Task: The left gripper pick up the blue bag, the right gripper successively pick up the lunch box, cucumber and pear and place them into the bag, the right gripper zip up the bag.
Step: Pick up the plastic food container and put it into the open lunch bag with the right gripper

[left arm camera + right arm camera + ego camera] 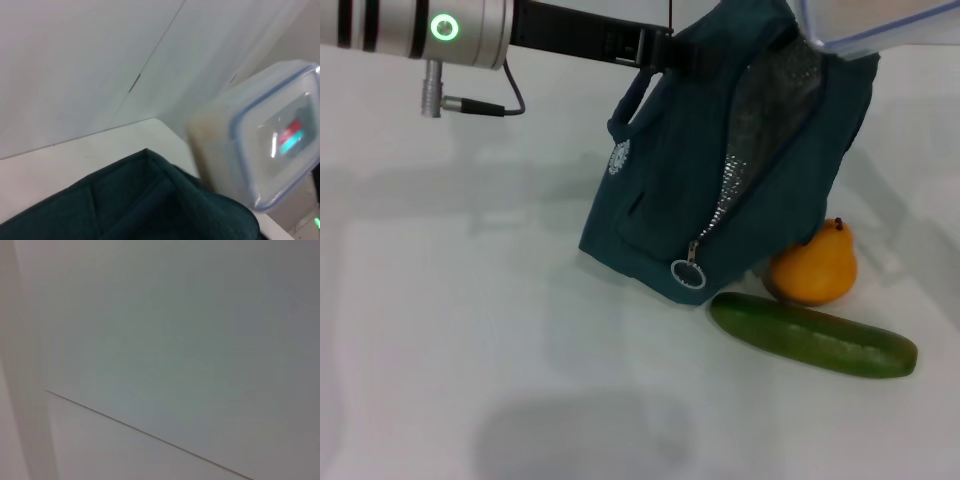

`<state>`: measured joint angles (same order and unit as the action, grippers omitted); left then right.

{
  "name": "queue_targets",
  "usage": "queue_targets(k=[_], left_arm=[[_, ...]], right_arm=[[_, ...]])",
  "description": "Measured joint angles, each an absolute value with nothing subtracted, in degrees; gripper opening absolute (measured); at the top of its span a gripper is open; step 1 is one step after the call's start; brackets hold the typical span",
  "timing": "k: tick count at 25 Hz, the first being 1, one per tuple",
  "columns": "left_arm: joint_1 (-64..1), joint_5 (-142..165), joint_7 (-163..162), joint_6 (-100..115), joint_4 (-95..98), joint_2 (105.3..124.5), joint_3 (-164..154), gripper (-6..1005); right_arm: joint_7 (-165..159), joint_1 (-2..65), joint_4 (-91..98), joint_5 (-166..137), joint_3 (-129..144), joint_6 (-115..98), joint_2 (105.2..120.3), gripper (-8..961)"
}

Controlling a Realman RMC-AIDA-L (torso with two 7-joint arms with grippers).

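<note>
Two items are still waiting on the table (470, 330) while you are working the first one in: the pear (813, 264) is sitting just behind the cucumber (812, 335), both close against the lower right side of the blue bag (720, 170). Your left gripper (655, 48) is reaching in from the left and clenching the bag's upper edge, so the bag is hanging tilted with only its bottom near the table and its unzipped mouth turned up and to the right, toward the arm that is loading it. The zipper pull ring (688, 273) is dangling at the low end of the open track. The lunch box (880, 25) is hovering just above that mouth; in the left wrist view you are seeing it (265, 140) lid-on, right beside the bag's rim (150, 200). Your right gripper is barely showing, just at the right edge of the left wrist view, but its claw is nearly closed, and it is presumably carrying the box.
</note>
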<state>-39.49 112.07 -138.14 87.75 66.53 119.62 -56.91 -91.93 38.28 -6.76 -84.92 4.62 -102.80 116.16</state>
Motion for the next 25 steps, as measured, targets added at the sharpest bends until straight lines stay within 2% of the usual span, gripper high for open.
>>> queue_targets(k=[15, 25], left_arm=[[-40.0, 111.2, -138.2, 86.0, 64.6, 119.59, -56.9, 67], [-39.9, 110.5, -137.8, 85.2, 64.3, 119.52, -56.6, 67]], right_arm=[[-88.3, 41.0, -9.9, -89.7, 6.1, -93.2, 116.19, 115], [-87.2, 40.4, -12.5, -93.9, 6.7, -90.9, 116.19, 116]])
